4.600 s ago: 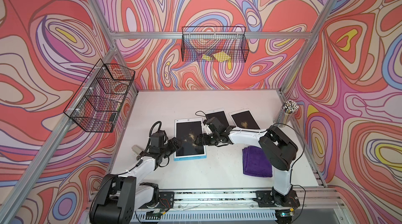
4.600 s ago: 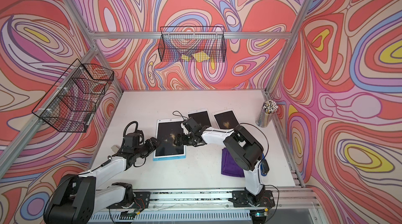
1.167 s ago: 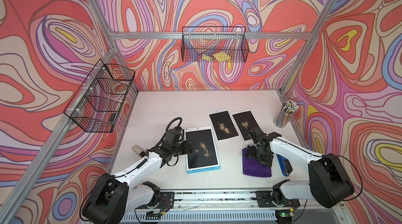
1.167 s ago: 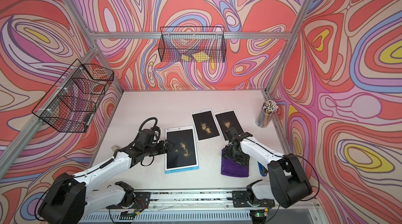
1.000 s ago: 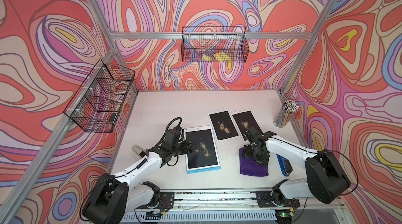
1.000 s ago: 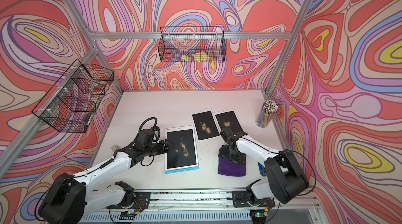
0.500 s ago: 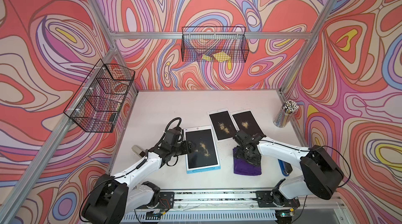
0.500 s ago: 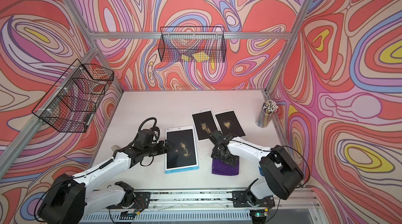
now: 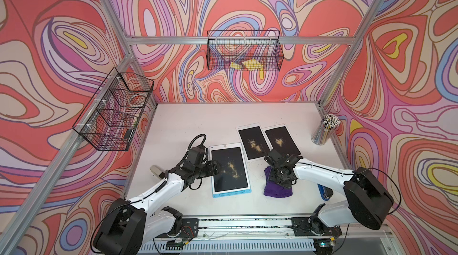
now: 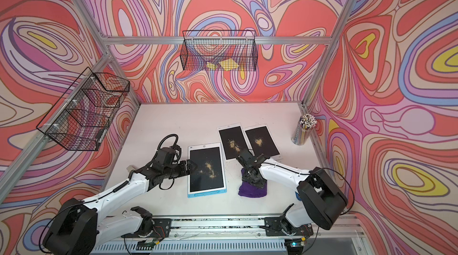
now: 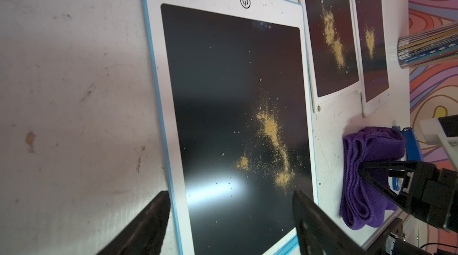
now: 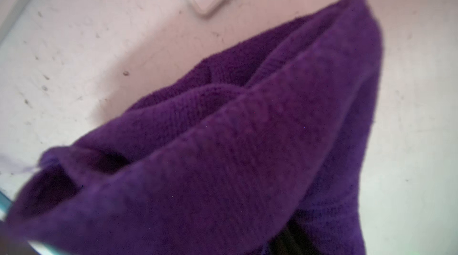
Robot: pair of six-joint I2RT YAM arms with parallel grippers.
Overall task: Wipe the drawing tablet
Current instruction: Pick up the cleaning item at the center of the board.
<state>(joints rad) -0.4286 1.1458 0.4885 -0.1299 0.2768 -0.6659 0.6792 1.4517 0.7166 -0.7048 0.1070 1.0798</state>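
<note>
Standing by right edge: cup of pencils (image 9: 325, 132). Hanging on rear rail: wire basket (image 9: 272, 50) holding yellow sheets (image 9: 251, 64). Hanging left: divided basket (image 9: 99, 100).

The left arm (image 9: 173, 184) and right arm (image 9: 322, 173) are white tubes with bulky black joints. A ribbed black cable (image 9: 195, 137) loops above the black left pincer (image 9: 216, 167).

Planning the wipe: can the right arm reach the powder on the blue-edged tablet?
Probably yes: the right end effector is on the purple cloth beside the blue-edged tablet, bare table between; the left end effector is at the opposite edge.
</note>
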